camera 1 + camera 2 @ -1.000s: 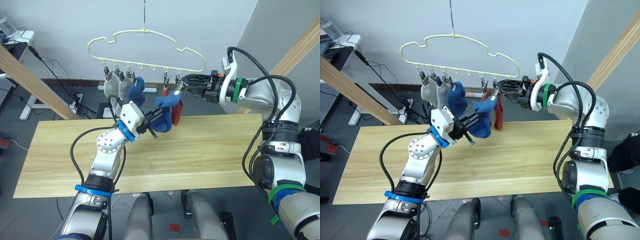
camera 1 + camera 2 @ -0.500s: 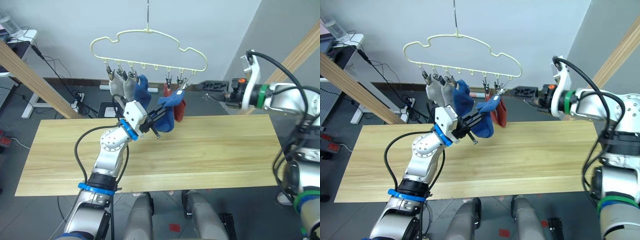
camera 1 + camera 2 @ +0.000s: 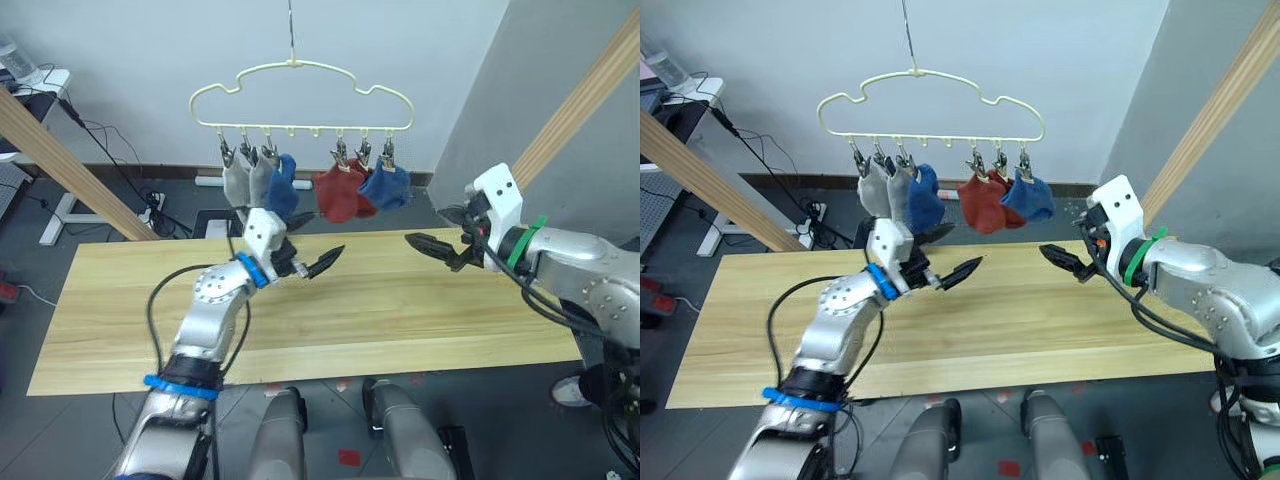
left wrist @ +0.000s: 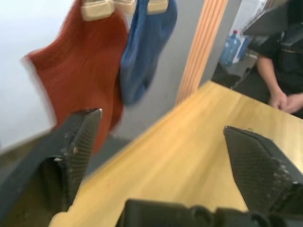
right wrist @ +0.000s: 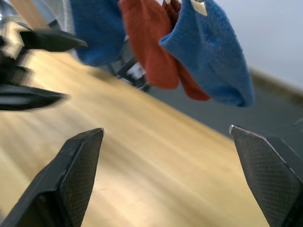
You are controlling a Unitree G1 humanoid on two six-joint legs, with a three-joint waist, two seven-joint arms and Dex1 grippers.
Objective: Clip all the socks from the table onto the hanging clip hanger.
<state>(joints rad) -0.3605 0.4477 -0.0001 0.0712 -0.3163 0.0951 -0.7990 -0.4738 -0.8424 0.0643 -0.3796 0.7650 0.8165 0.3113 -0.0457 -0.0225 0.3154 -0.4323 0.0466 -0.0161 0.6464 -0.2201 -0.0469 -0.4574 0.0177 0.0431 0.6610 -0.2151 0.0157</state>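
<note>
Knit socks (image 3: 340, 190): 6 clipped on the clip hanger (image 3: 300, 95), above my fingers.
Left gripper (image 3: 312, 262): fingers wide, empty.
Right gripper (image 3: 428, 246): fingers wide, empty.
Tabletop (image 3: 400, 310): beneath both.

Six socks (image 3: 340, 190) hang clipped on the clip hanger (image 3: 300, 95).

No text, label, brand, number or sign can be read anywhere here.

light wooden plank table (image 3: 400, 310), long, rectangular
</note>
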